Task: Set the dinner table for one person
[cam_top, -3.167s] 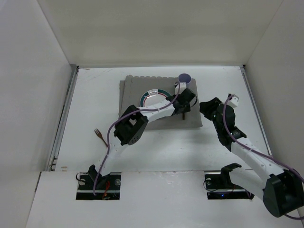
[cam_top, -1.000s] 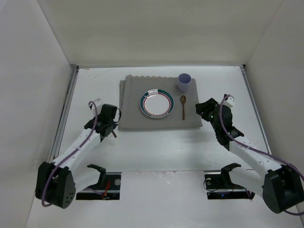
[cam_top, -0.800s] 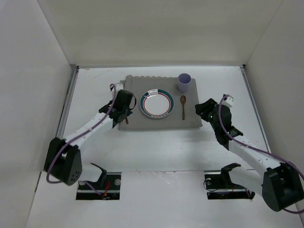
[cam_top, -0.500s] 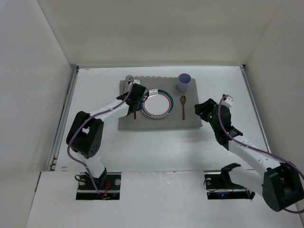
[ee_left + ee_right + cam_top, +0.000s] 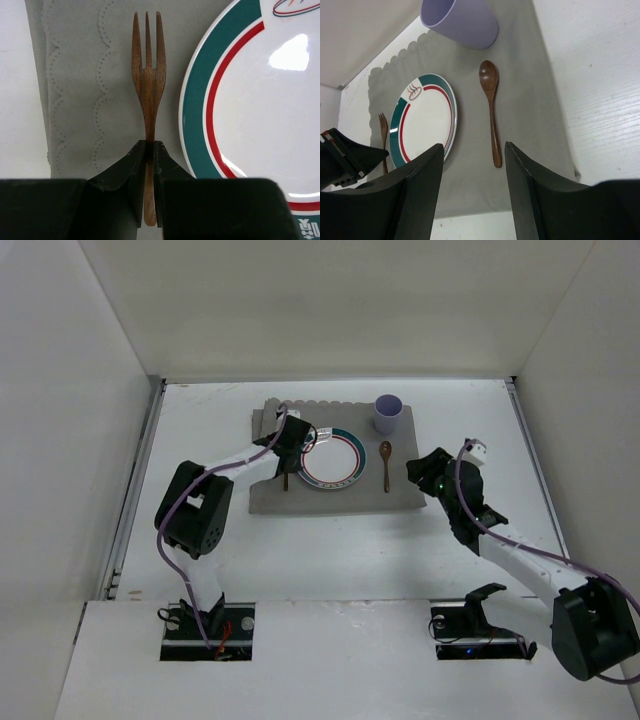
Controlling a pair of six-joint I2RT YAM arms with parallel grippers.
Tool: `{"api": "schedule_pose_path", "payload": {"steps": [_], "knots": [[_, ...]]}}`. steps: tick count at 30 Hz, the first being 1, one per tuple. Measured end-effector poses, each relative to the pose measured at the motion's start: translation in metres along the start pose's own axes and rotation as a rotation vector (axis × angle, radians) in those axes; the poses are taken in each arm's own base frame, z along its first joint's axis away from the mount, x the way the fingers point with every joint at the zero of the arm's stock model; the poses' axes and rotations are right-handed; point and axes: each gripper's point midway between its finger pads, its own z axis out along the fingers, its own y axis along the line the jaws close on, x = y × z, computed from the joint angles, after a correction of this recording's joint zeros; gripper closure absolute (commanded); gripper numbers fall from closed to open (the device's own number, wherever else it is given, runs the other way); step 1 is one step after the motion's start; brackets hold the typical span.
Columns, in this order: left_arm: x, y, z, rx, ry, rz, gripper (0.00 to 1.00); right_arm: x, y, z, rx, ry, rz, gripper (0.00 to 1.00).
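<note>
- Counter (image 5: 350,550): flat matte white, fills the floor of the enclosure from the arm bases to the far wall, with white panels on three sides.
- Mat (image 5: 340,502): grey cloth with a scalloped edge, lying on the far middle of the counter. It carries every piece of the setting.
- Plate (image 5: 328,457): white with a teal band and a red ring, sitting at the middle of the mat.
- Fork (image 5: 148,85): dark wood, three tines pointing to the far wall. It sits just left of the plate, parallel to its rim and not touching it (whether it rests on the mat or hangs just above, I cannot tell).
- Left hand (image 5: 149,147): clenched on the fork, fingers pinching the handle below the neck, and the handle's end shows between them. The arm reaches far forward over the mat's left part.
- Spoon (image 5: 490,110): dark wood, lying on the mat right of the plate and apart from it, bowl toward the far wall.
- Cup (image 5: 460,20): lilac, upright on the mat's far right corner, beyond the spoon's bowl.
- Right hand (image 5: 474,145): released, fingers about half open with nothing between them. It is raised by the mat's right edge, near the spoon and touching nothing.
</note>
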Motion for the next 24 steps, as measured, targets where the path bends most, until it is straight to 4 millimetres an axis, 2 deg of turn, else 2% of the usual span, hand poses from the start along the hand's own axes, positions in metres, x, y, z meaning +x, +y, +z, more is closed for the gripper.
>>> {"api": "schedule_pose_path", "payload": {"steps": [10, 18, 22, 24], "knots": [[-0.003, 0.008, 0.006, -0.014, -0.003, -0.017, 0.93, 0.005, 0.0, 0.002, 0.001, 0.013, -0.008, 0.42], [0.012, 0.011, 0.013, -0.027, 0.031, 0.002, 0.88, 0.005, 0.0, 0.002, 0.001, 0.013, -0.008, 0.42], [0.013, 0.011, 0.013, -0.028, 0.031, 0.003, 0.77, 0.005, 0.0, 0.002, 0.001, 0.013, -0.009, 0.41], [0.015, 0.012, 0.013, -0.027, 0.028, 0.003, 0.68, 0.005, 0.0, 0.002, 0.001, 0.013, -0.011, 0.4]]}}
